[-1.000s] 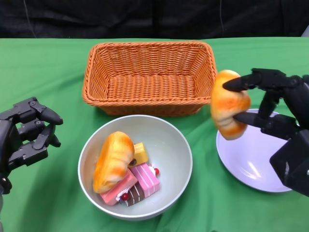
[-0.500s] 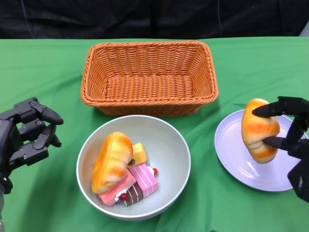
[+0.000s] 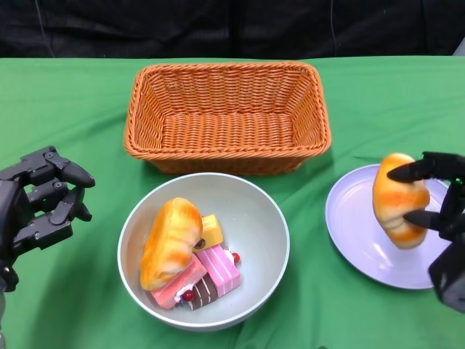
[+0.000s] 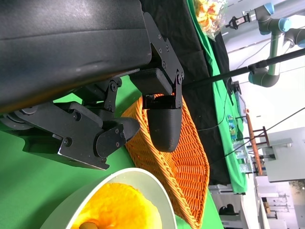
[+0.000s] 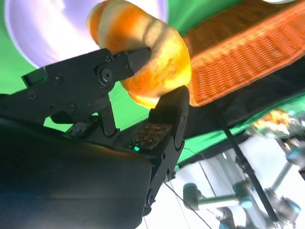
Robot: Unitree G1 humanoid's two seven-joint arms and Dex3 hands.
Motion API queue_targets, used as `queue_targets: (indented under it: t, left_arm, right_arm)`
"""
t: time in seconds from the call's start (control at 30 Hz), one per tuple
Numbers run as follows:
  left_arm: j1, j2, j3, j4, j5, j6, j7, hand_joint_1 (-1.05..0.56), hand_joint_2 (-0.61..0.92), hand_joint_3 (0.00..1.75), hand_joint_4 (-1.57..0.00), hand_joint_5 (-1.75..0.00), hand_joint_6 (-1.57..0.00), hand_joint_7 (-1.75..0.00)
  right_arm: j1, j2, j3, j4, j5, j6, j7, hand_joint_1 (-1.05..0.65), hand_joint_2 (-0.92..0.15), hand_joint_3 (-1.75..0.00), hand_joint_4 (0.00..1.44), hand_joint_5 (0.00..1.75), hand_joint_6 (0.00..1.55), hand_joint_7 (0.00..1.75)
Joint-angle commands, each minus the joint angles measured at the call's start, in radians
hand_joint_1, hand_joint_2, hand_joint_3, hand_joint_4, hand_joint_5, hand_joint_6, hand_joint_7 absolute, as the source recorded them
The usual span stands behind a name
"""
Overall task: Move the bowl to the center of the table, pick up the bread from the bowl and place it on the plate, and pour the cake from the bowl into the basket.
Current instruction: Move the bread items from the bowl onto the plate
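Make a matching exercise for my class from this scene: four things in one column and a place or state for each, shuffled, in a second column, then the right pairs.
Things:
1. basket
2. bowl
3. held bread
4. left hand

States:
A. over the plate
B. holds nothing, fingers apart
C. contains cake pieces and a bread
D. nothing inside

Pairs: 1-D, 2-C, 3-A, 4-B

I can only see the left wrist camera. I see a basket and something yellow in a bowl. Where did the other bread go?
Observer: The right hand pinches a bread roll over the light purple plate.
Operator: Is the basket full?
Observer: No, the basket holds nothing.
Operator: What else is in the bowl?
Observer: Beside the second bread in the bowl lie cake pieces, pink, yellow and brown.
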Motion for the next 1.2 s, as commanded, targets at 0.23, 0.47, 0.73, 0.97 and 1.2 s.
queue_targets:
  t: [0.23, 0.47, 0.73, 0.97, 1.2]
  left_arm:
    - [-0.009, 0.03, 0.007, 0.008, 0.003, -0.01, 0.005, 0.03, 0.74, 0.81, -0.68, -1.59, -0.71, -1.28]
    - [-0.009, 0.03, 0.008, 0.008, -0.002, -0.01, 0.002, 0.03, 0.74, 0.81, -0.67, -1.59, -0.71, -1.28]
    - [0.001, 0.029, 0.007, -0.004, -0.001, -0.012, 0.005, 0.01, 0.72, 0.83, -0.68, -1.59, -0.7, -1.3]
    - [0.003, 0.025, 0.006, -0.009, -0.004, -0.012, 0.002, 0.03, 0.72, 0.85, -0.67, -1.61, -0.7, -1.31]
    - [0.0, 0.023, 0.006, -0.004, -0.009, -0.015, -0.004, 0.03, 0.72, 0.85, -0.68, -1.6, -0.7, -1.31]
  right_arm:
    - [-0.091, -0.04, 0.08, 0.148, -0.092, -0.049, -0.059, -0.05, -0.92, -0.03, 0.88, 1.21, 1.11, 0.27]
    - [-0.115, -0.045, 0.104, 0.193, -0.109, -0.063, -0.078, -0.05, -0.92, -0.03, 0.88, 1.21, 1.13, 0.22]
    - [-0.245, -0.033, 0.232, 0.389, -0.229, -0.015, -0.115, -0.16, -0.91, 0.0, 0.95, 0.84, 1.14, 0.06]
    - [-0.269, -0.041, 0.275, 0.403, -0.246, 0.049, -0.066, -0.19, -0.92, 0.0, 0.88, 0.9, 1.09, 0.01]
    - [-0.261, -0.069, 0.301, 0.298, -0.263, 0.179, 0.113, -0.25, -0.91, 0.0, 0.63, 1.06, 0.8, 0.0]
